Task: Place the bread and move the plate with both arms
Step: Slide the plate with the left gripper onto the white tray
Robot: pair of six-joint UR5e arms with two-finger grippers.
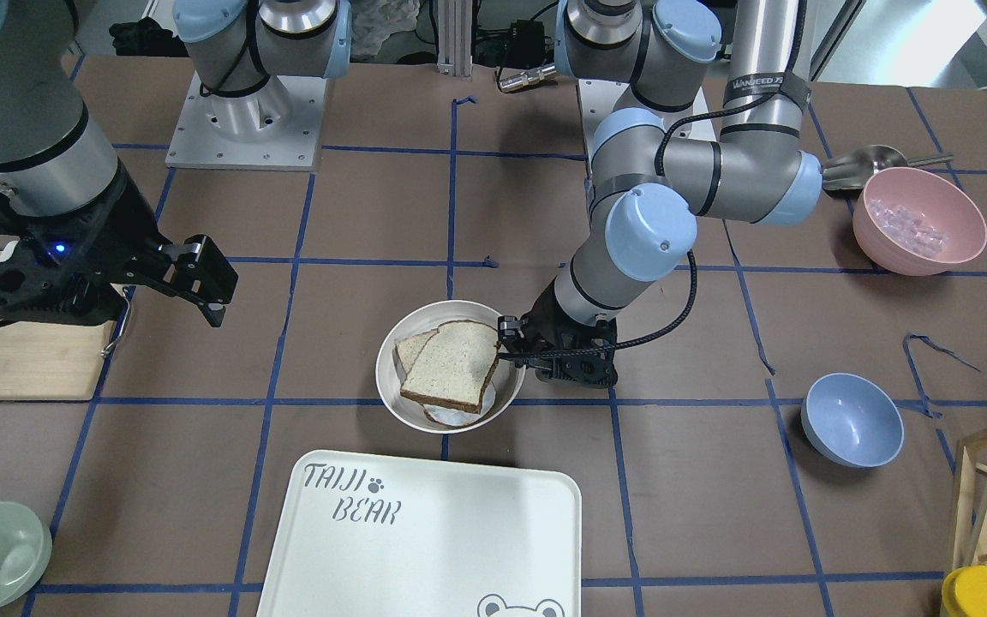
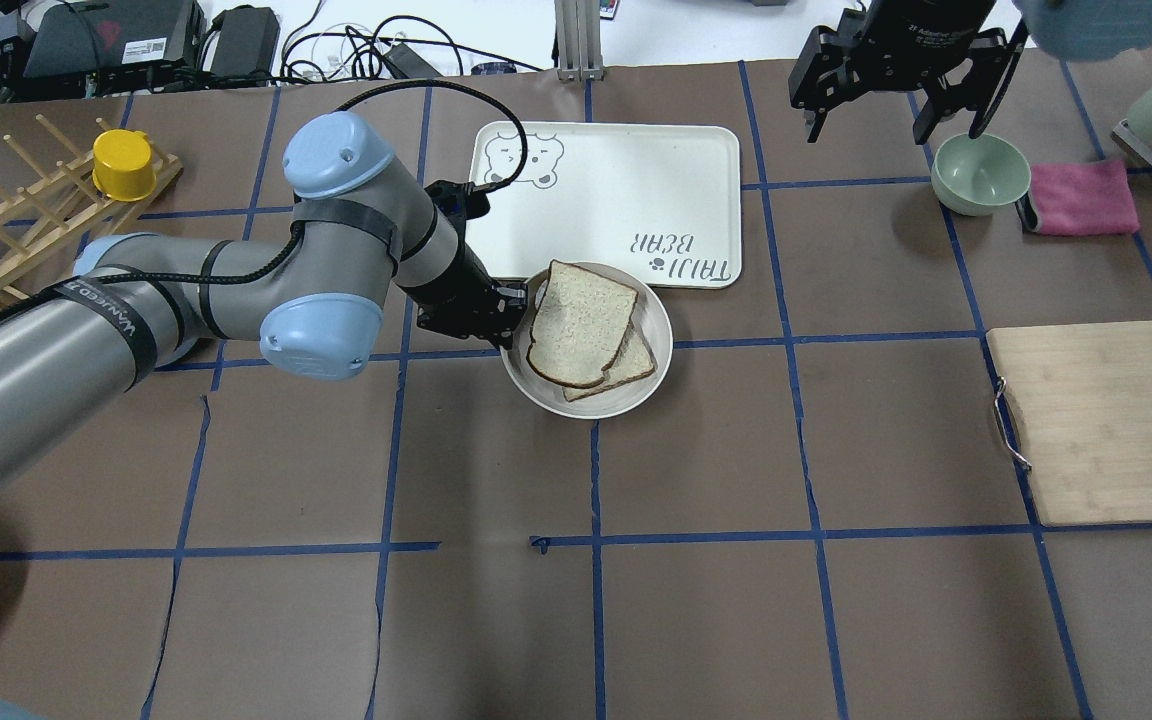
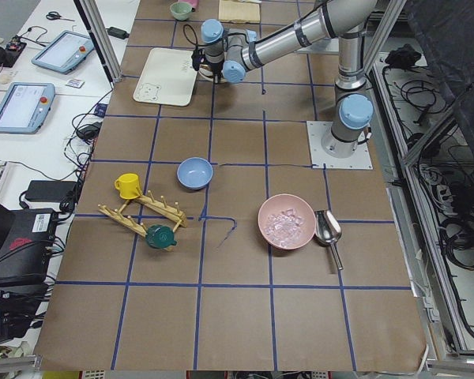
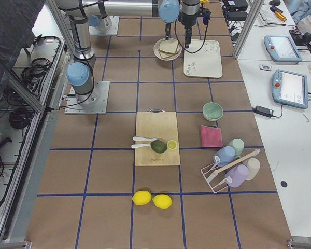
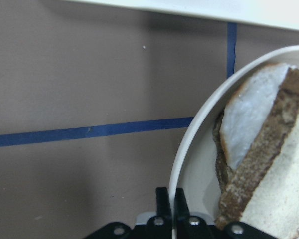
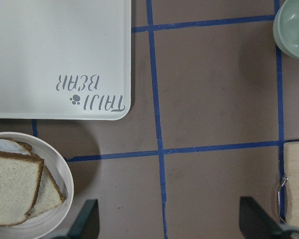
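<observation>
The bread [image 2: 579,322], a dark-crusted slice, lies on top of a paler slice [image 2: 639,366] in the round off-white plate [image 2: 586,405]. It also shows in the front view [image 1: 452,364]. My left gripper [image 2: 521,310] is shut on the plate's rim [image 5: 189,154] at the plate's left side; the wrist view shows both fingers [image 5: 162,204] pinching the rim. The plate is held above the table, just short of the tray's near edge. My right gripper [image 2: 896,115] is open and empty, raised high at the far right, above and beside the green bowl. Its wrist view shows the plate [image 6: 65,174] at lower left.
The white "TAIJI BEAR" tray [image 2: 616,190] lies just beyond the plate. A pale green bowl [image 2: 979,172] and pink cloth [image 2: 1081,197] are at far right, a cutting board [image 2: 1096,430] at right. A blue bowl [image 1: 852,420] and pink bowl [image 1: 919,220] stand on the left arm's side.
</observation>
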